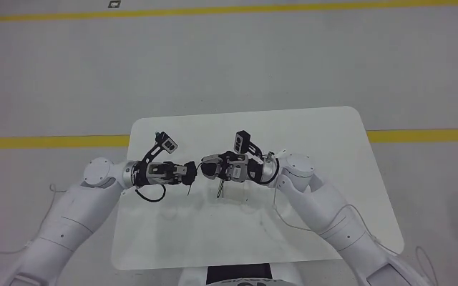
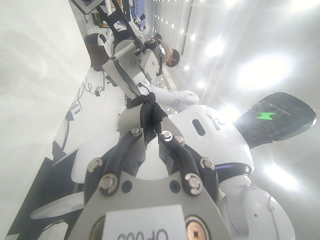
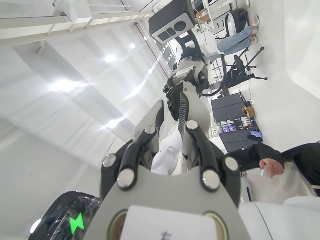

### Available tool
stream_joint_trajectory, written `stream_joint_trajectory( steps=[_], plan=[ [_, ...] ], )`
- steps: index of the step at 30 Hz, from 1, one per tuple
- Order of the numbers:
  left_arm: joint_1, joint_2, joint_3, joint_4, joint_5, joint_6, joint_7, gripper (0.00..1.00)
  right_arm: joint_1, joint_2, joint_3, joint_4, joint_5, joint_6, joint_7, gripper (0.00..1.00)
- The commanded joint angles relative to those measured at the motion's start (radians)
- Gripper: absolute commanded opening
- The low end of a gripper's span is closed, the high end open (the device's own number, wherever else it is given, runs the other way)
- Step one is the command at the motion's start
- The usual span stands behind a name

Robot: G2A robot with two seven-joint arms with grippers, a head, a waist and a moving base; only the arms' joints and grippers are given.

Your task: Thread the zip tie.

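Both arms meet above the middle of the white table (image 1: 315, 143), tips almost touching. My left gripper (image 1: 191, 172) has black-wrapped fingertips that look shut. A thin dark strand hangs from it toward the table. My right gripper (image 1: 208, 168) faces it and is still part open at the zip tie (image 1: 222, 188), whose thin black tail hangs below it. In the left wrist view my left gripper (image 2: 150, 112) is pressed together, with the right gripper (image 2: 146, 98) directly against its tips. In the right wrist view my right gripper (image 3: 172, 108) points at the left gripper (image 3: 172, 92). The zip tie's head is hidden between the tips.
The table top around the arms is bare white, with rounded corners and its near edge close to the robot. Grey floor with yellow lines (image 1: 229, 8) surrounds it.
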Motion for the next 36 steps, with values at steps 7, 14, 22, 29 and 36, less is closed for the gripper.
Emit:
stream_joint_trajectory(
  steps=[7,14,22,29,36],
  plan=[
    [0.0,0.0,0.0,0.0,0.0,0.0,0.0,0.0,0.003,-0.002,-0.002,0.006,0.007,-0.003,0.004,0.15],
    [0.0,0.0,0.0,0.0,0.0,0.0,0.0,0.0,0.013,-0.005,-0.012,0.013,0.009,-0.002,0.008,0.14],
    [0.0,0.0,0.0,0.0,0.0,0.0,0.0,0.0,0.018,-0.007,-0.016,0.02,0.011,-0.004,0.01,0.01],
    [0.0,0.0,0.0,0.0,0.0,0.0,0.0,0.0,0.018,-0.008,-0.016,0.023,0.011,-0.009,0.009,0.0],
    [0.0,0.0,0.0,0.0,0.0,0.0,0.0,1.0,0.014,-0.007,-0.011,0.017,-0.005,-0.022,-0.002,0.0]
  ],
)
